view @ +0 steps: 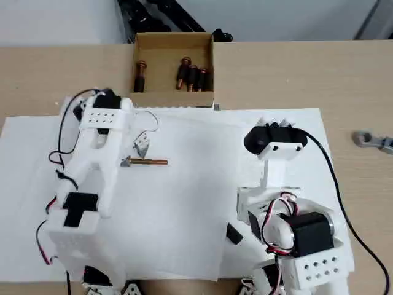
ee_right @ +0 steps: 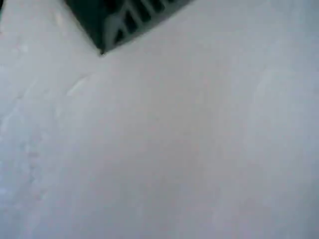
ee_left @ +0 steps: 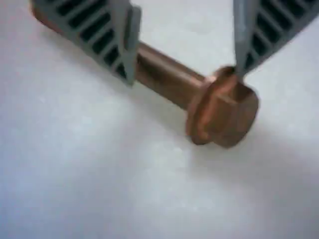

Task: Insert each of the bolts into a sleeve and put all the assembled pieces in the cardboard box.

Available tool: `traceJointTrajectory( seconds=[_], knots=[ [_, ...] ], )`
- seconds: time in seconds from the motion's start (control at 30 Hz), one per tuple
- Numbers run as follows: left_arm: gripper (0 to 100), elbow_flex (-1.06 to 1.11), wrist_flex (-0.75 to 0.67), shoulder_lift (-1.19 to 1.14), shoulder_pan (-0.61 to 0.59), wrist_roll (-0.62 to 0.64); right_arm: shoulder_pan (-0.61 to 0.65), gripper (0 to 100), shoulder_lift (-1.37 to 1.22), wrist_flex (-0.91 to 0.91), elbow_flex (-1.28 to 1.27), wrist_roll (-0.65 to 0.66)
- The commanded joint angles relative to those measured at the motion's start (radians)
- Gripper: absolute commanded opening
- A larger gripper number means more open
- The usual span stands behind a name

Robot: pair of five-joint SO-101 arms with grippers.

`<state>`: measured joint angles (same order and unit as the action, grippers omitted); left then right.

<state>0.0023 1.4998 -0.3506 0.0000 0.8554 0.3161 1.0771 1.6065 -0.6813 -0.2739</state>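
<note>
A copper bolt (view: 147, 161) with a hex head (ee_left: 219, 107) lies flat on the white paper sheet (view: 184, 203). My left gripper (ee_left: 184, 74) stands open over it. One fingertip (ee_left: 127, 59) is in front of the shaft and the other (ee_left: 244, 50) touches the flange by the head. In the high view the left gripper (view: 136, 152) sits at the bolt's left end. My right gripper (view: 270, 138) hangs over bare paper (ee_right: 174, 149) at the right. The cardboard box (view: 174, 42) at the back holds several copper assembled pieces (view: 191, 75).
A metal tool (view: 367, 139) lies on the wooden table at the far right edge. Both arm bases stand at the near edge of the paper. The paper between the two arms has the copper bolt on it.
</note>
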Motion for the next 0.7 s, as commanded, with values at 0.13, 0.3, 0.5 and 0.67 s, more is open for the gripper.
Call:
traceJointTrajectory(
  seconds=[0.13,0.3,0.5,0.67],
  knots=[
    [12,-0.070,-0.009,-0.089,0.003,0.017,0.008,12.5,0.001,-0.005,0.003,0.002],
    [12,-0.074,-0.009,-0.098,0.009,0.044,0.008,12.5,0.001,-0.005,0.003,0.002],
    [12,-0.074,-0.015,-0.104,0.009,0.044,0.008,12.5,0.001,-0.005,0.003,0.002],
    [5,-0.076,-0.018,-0.104,0.002,0.003,0.008,12.5,0.001,-0.005,0.003,0.002]
  ],
)
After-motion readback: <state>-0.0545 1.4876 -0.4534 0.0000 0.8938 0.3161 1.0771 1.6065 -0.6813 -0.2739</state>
